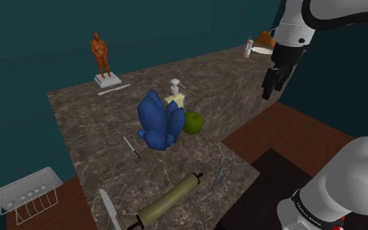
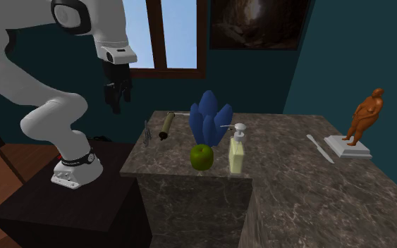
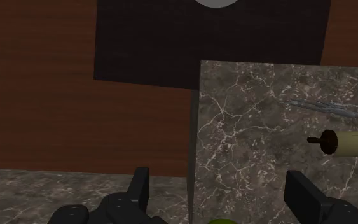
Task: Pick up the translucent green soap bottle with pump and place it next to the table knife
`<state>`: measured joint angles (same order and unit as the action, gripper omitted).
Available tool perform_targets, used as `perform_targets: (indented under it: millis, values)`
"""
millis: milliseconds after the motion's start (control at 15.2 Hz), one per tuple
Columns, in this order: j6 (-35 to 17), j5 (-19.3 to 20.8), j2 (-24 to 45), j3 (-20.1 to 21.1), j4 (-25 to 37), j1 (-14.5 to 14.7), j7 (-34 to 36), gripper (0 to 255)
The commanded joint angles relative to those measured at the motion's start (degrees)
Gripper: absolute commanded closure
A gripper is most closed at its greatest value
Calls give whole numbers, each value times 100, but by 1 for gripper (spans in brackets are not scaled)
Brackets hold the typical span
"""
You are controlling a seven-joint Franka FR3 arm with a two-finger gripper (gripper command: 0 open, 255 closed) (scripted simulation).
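Soap bottle (image 1: 176,98) stands upright on the counter (image 1: 195,72), beside a blue cluster (image 1: 157,121), green apple (image 1: 193,122) just beside. My gripper (image 1: 272,82) hangs off the counter edge, fingers (image 3: 139,184) apart, empty. I'd approach low, clear the apple, clasp the body.

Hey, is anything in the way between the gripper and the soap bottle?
Partly. The apple sits beside the bottle on the side facing the gripper, with a blue object close alongside. From above, nothing visible covers the bottle.
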<state>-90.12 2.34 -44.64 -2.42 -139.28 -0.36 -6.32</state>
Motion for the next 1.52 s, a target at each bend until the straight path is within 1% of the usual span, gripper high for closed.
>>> perform_targets:
  millis: [0,396,726,1122,1452]
  values:
    - [0,0,0,0,0,0,0,0]
    - [-857,-64,1242,227,499,102,266,0]
    - [-1390,-38,2304,400,1117,154,488,0]
    - [-1792,93,3585,575,2094,204,766,0]
    - [-1922,274,4666,678,3116,269,996,0]
